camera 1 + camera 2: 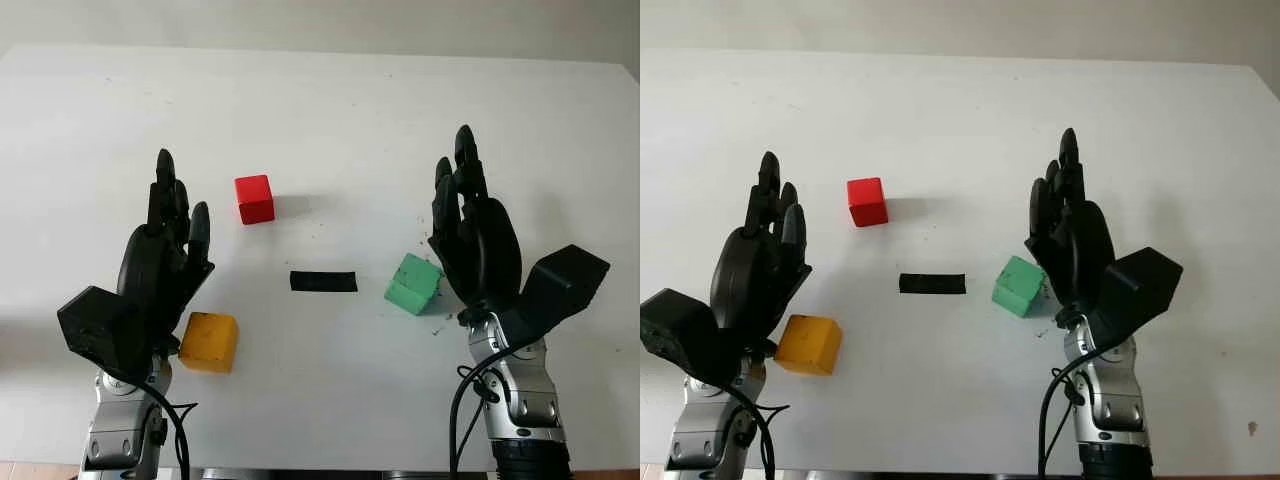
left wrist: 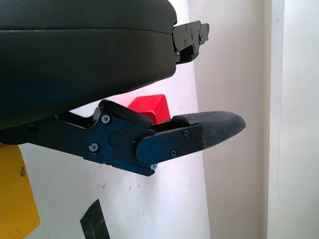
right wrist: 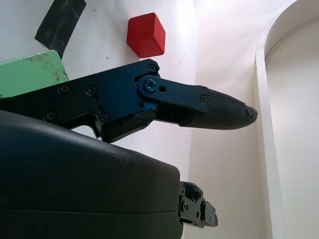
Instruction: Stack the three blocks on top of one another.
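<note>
Three blocks lie apart around one black tape strip [image 1: 323, 281]: red block [image 1: 254, 199] beyond-left, yellow block [image 1: 209, 342] near-left, green block [image 1: 413, 284] just right. Left hand [image 1: 163, 255], open, hovers beside the yellow block. Right hand [image 1: 473, 232], open, hovers beside the green.

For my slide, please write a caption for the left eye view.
Open hands flank red block, yellow block, green block, all unstacked.

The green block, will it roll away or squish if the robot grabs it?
Probably not. The green block has flat faces and sharp edges, so it should slide, not roll. It looks solid and stiff, likely light. It sits beside the open right hand.
</note>
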Controlling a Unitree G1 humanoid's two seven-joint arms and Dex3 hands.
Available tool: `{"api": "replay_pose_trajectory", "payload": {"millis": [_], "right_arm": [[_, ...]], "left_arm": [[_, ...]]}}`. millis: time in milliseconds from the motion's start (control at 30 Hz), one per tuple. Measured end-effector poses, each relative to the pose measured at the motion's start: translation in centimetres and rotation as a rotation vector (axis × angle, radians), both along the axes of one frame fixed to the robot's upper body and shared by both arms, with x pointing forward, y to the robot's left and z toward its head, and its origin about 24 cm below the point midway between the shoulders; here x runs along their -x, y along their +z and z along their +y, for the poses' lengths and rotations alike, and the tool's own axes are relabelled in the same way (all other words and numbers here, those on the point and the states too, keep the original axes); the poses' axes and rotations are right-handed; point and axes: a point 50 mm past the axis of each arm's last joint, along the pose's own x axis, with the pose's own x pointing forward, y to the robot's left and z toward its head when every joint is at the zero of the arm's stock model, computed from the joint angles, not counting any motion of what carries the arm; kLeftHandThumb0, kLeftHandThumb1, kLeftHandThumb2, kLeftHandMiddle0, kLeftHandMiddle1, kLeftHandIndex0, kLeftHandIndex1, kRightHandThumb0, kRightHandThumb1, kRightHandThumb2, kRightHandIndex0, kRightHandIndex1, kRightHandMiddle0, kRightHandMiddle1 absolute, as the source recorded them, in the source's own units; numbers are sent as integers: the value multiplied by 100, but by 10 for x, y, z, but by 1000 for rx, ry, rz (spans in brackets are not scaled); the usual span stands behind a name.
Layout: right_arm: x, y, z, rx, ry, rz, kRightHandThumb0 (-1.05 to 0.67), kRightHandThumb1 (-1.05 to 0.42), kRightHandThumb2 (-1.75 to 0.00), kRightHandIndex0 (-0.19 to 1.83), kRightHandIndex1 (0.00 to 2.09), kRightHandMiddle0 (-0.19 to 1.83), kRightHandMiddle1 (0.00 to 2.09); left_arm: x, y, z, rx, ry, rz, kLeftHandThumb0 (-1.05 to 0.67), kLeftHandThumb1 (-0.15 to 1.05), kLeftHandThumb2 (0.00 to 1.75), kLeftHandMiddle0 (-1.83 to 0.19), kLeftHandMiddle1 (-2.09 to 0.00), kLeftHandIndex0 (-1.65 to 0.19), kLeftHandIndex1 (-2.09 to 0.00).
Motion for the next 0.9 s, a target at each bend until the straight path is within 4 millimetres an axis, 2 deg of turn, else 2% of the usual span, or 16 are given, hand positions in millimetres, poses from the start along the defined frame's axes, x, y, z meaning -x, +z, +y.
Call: {"api": "replay_pose_trajectory", "payload": {"millis": [367, 533, 567, 633, 733, 900], "right_arm": [[1, -1, 0, -1, 0, 11, -72, -105, -65, -19, 0, -19, 0], [1, -1, 0, -1, 2, 13, -72, -105, -65, -19, 0, -19, 0], [1, -1, 0, 0, 4, 13, -72, -105, -65, -19, 0, -19, 0], [1, 0, 0, 0, 8, 10, -72, -105, -65, -19, 0, -19, 0], [0, 3, 0, 1, 9, -3, -73, -105, -64, -19, 0, -19, 0], [-2, 8, -1, 2, 12, -35, -74, -105, -62, -19, 0, -19, 0]], "left_arm": [[1, -1, 0, 0, 0, 4, -75, 105, 62, 19, -2, 19, 0], [0, 3, 6, -12, 13, -20, -69, 105, 61, 19, -3, 19, 0], [0, 7, 8, -29, 25, -33, -70, 105, 55, 14, -5, 16, -2], [-3, 20, 14, -97, 63, -75, -70, 105, 49, 9, -7, 12, -4], [-8, 51, 25, -299, 125, -140, -70, 105, 44, -3, -10, 4, -8], [-25, 105, 40, -587, 195, -147, -75, 105, 15, -22, -8, -26, -16]]}}
